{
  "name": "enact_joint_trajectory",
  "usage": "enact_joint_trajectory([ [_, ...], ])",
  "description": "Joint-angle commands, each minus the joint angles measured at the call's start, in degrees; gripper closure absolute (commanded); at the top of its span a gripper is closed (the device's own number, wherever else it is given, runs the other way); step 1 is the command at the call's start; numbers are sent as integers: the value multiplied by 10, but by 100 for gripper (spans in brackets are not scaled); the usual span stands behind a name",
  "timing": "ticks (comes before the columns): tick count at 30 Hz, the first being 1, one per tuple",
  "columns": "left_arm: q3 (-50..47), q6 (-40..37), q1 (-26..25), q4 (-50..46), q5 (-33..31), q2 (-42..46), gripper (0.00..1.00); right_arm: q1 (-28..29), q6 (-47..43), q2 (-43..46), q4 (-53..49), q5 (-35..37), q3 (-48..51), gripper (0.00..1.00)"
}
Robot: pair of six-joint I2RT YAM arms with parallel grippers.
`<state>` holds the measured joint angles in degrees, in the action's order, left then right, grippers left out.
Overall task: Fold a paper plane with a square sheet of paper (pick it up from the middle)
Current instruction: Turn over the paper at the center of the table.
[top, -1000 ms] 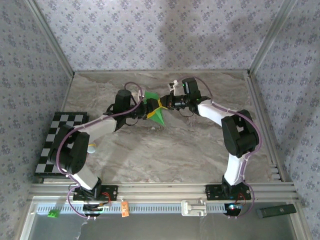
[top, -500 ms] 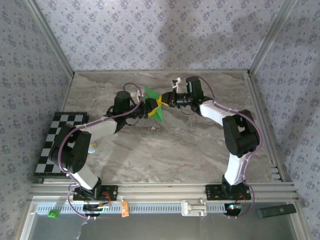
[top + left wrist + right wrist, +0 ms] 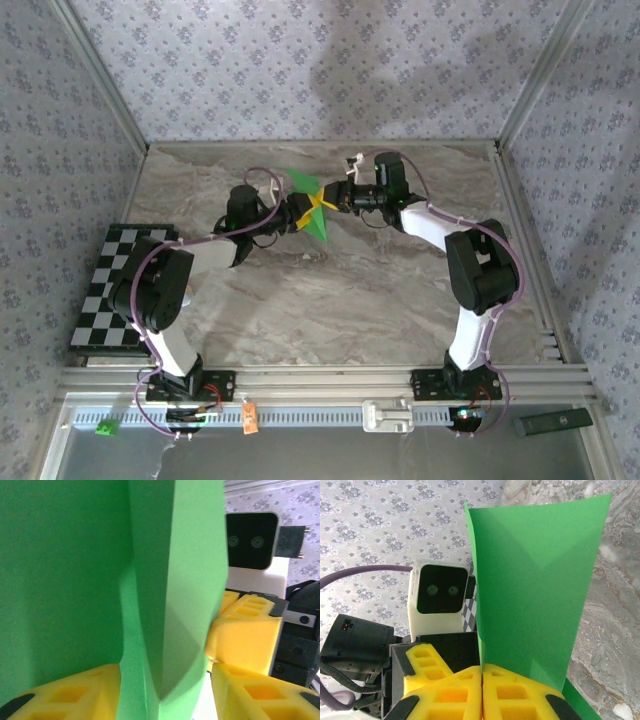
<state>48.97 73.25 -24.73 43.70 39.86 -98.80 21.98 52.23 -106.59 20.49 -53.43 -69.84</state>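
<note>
Your green paper (image 3: 308,205) is off the table (image 3: 350,290), held up at the far middle of the scene where the two arms meet; it is already partly folded, with a crease running down it and a layered flap showing in the left wrist view.

Your right gripper (image 3: 482,672) is clamped on it; the yellow pads (image 3: 445,695) meet with no gap and the sheet rises straight out from between them. Your left gripper (image 3: 297,212) comes in from the left and is part open, one finger on each side of the folded edge; the one on the left of its wrist view looks to be against the paper while the other stands a little apart, so I judge it has no grip yet.

Treat the paper as very light and thin; it will flop, twist or crumple if you take it near a free corner, and it can slide between smooth pads. It is stiffest along the creases - take it there, near the middle, close beside the right gripper's hold; squeeze flat across the fold, not edge-on. Pull gently - two grips drawing apart could tear it.
</note>
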Motion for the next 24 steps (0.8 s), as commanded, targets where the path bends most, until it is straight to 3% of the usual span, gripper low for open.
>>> enact_joint_trajectory([
  [1,2,6,6,57,13,-1,54,-5,19,10,24,-20,8,91],
  [24,-5,-19,7,55,13,12,79,-11,26,6,24,-14,10,88],
])
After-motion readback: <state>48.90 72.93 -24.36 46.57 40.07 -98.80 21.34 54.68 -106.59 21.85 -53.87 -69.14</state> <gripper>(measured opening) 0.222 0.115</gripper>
